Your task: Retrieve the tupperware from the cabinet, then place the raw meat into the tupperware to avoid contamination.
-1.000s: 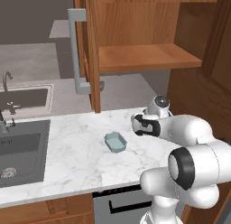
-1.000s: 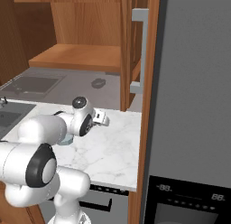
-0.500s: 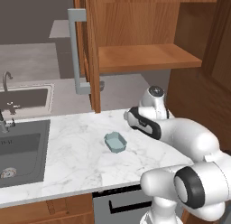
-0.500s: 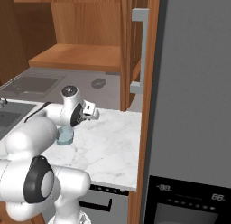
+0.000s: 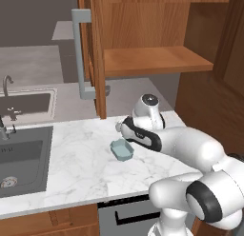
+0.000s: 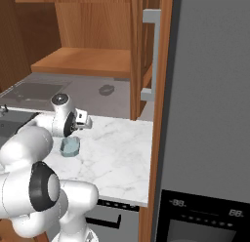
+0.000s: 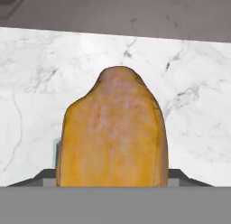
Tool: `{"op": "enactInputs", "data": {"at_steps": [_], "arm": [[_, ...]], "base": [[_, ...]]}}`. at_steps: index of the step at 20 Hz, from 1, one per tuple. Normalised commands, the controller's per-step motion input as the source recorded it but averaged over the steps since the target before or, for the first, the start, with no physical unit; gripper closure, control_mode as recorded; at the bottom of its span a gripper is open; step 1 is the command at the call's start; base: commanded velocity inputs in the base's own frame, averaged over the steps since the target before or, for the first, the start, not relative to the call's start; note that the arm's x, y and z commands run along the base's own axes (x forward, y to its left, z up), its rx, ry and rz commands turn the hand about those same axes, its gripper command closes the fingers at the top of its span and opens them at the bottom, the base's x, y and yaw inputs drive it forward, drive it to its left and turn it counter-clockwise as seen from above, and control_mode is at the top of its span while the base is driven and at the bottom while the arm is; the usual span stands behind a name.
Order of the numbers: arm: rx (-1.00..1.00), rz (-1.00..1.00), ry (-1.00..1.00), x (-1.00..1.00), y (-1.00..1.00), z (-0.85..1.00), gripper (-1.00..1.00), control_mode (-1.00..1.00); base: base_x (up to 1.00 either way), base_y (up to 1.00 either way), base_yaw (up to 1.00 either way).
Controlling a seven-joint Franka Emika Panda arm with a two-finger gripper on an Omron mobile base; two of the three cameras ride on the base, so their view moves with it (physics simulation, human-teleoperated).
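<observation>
Tupperware out on the worktop; meat carried, not yet in.
Pincer (image 6: 84,120) grasps the raw meat (image 7: 113,130) above the tupperware (image 5: 122,150) at frame centre; cabinet (image 5: 143,40) open, upper frame.

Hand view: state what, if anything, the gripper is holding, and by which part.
The raw meat, an orange-brown lump, sits between the gripper's jaws, so it looks held. Its near end is the gripped part; the exact contact is hidden at the picture's bottom.

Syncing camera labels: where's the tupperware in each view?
Left base view: tupperware at centre, on the marble counter below the wrist.
Right base view: left of centre, same counter.
Hand view: a pale sliver left of the raw meat.
Shared landmark: the marble counter.
</observation>
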Motion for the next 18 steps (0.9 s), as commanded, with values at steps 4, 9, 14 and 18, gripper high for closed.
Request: {"op": "enactInputs", "data": {"at_steps": [4, 9, 14, 18], "arm": [[0.00, 0.09, 0.01, 0.00, 0.65, -0.19, 1.00, -1.00], [0.00, 0.06, 0.01, -0.01, 0.33, -0.15, 1.00, -1.00], [0.00, 0.00, 0.01, -0.02, 0.00, -0.04, 1.00, -1.00], [-0.03, 0.01, 0.03, -0.21, -0.01, -0.21, 1.00, -1.00]], "base": [[0.00, 0.00, 0.00], [0.00, 0.00, 0.00], [0.00, 0.00, 0.00], [0.00, 0.00, 0.00]]}}
